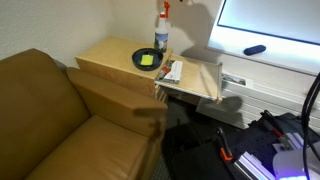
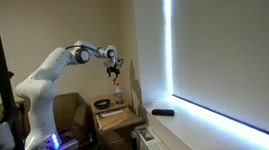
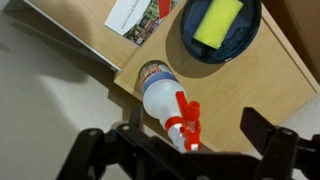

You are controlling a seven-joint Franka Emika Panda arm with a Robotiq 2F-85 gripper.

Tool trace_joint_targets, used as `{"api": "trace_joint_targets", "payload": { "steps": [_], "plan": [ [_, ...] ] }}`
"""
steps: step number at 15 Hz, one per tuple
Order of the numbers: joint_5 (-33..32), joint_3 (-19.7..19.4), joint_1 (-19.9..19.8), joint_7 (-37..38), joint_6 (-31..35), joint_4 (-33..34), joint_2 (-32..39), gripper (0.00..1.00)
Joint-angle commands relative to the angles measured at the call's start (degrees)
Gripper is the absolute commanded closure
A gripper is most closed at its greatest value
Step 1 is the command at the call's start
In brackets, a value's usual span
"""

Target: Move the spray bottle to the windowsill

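Note:
The spray bottle [image 1: 162,38] stands upright at the back edge of the light wooden table [image 1: 110,55]. It is translucent white with a red trigger head. It also shows in an exterior view [image 2: 117,91] and in the wrist view [image 3: 165,100]. My gripper [image 3: 178,133] is open directly above it, with one finger on each side of the red head and not touching it. The gripper also shows in one exterior view [image 1: 165,6] [image 2: 114,69]. The white windowsill [image 1: 280,58] [image 2: 226,128] runs under the bright window, beside the table.
A black bowl [image 1: 148,60] [image 3: 235,45] holding a yellow sponge sits next to the bottle. A printed card [image 1: 172,71] [image 3: 138,18] lies on the table. A small black object [image 1: 255,49] [image 2: 162,111] lies on the windowsill. A brown sofa [image 1: 60,120] adjoins the table.

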Motion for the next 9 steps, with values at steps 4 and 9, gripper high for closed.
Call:
{"api": "trace_joint_targets", "payload": {
  "steps": [4, 9],
  "plan": [
    [-1.4, -0.9, 2.2, 2.6, 2.6, 1.0, 2.5, 0.00],
    [-2.9, -0.3, 3.5, 1.6, 10.9, 2.5, 5.9, 0.00]
  ]
}}
